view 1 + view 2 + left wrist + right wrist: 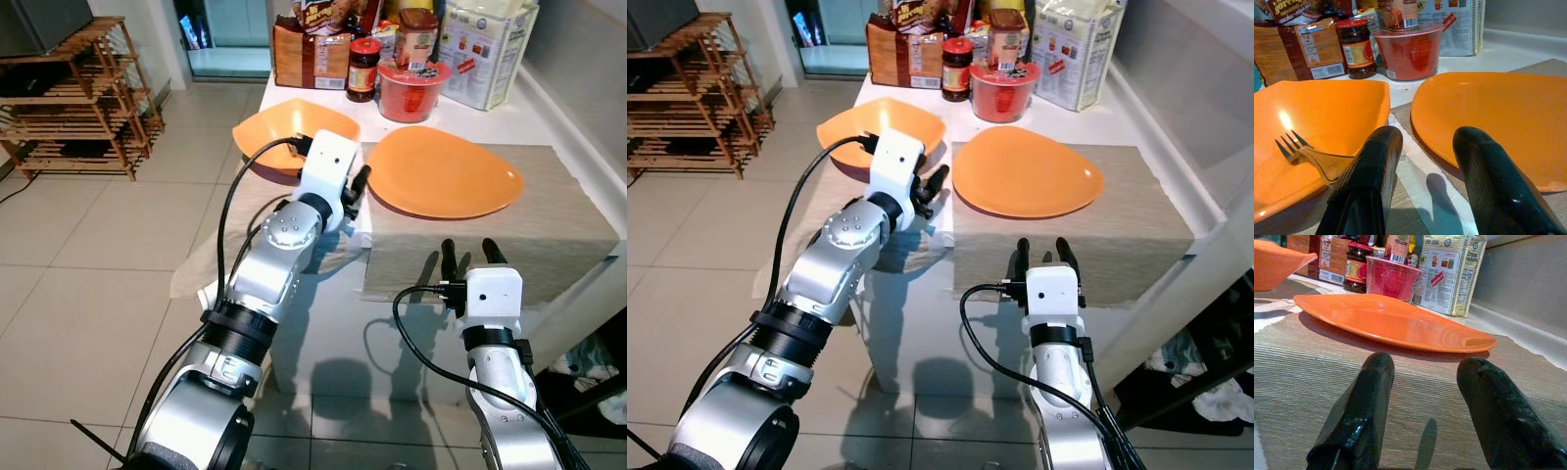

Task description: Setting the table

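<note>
Here the left gripper (1422,161) hangs with fingers spread, gripping nothing, between an orange bowl (1322,112) holding a fork (1300,152) and a flat orange plate (443,172). The right gripper (467,253) is likewise parted and empty, low over the near edge of the tan placemat (549,225). Jars and packets (392,49) crowd the table's far end.

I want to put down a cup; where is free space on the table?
Free: placemat between the flat orange plate and the right gripper. Crowded: back of the table, with jar, red tub and packets.
</note>
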{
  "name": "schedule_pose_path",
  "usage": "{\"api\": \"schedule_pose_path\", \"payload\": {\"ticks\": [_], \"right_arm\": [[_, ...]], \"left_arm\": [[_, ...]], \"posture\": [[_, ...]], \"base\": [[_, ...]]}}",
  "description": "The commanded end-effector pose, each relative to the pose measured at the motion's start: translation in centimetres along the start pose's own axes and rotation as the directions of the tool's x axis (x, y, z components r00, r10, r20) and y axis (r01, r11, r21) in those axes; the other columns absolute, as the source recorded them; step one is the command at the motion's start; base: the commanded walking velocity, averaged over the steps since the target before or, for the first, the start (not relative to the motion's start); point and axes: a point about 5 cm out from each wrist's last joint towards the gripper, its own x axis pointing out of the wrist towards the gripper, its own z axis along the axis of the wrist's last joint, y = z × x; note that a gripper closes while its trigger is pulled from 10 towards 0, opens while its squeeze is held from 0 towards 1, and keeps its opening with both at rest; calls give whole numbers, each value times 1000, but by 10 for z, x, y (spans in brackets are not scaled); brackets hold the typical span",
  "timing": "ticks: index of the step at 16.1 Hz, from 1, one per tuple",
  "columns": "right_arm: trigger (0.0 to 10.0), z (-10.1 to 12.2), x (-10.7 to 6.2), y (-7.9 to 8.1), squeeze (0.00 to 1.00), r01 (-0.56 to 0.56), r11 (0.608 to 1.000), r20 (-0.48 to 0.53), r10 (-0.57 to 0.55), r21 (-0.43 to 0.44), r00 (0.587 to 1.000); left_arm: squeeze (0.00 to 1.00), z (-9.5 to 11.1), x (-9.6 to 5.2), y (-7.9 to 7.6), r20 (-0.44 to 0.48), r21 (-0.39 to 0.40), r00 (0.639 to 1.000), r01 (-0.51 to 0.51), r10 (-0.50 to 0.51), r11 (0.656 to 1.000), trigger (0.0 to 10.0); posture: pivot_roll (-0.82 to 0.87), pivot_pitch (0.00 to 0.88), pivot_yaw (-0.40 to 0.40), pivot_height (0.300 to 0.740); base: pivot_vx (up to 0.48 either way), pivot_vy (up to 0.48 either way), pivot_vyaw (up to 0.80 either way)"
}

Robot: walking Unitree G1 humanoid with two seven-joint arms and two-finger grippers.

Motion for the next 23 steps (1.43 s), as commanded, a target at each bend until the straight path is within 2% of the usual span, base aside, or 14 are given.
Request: {"api": "schedule_pose_path", "payload": {"ticks": [1,7,17,23], "right_arm": [[10000,0,1,1,0,-4,1000,-6,4,-12,1000],[10000,-1,2,1,0,-10,1000,-9,10,-14,1000],[10000,-3,5,3,0,-28,999,-12,28,-16,1000],[10000,-5,5,3,0,-37,999,-14,37,-21,999]], "left_arm": [[0,3,1,6,12,14,1000,-23,23,1000,10000],[0,8,-3,15,32,17,998,-48,48,999,10000],[0,-5,-15,48,-45,53,981,-184,186,981,10000],[0,5,-20,57,-11,90,975,-222,223,971,10000]], "posture": [[-36,0,54,722],[-29,0,49,722],[-8,0,32,722],[2,0,24,722]], "base": [[0,0,0],[0,0,0],[0,0,0],[0,0,0]]}}
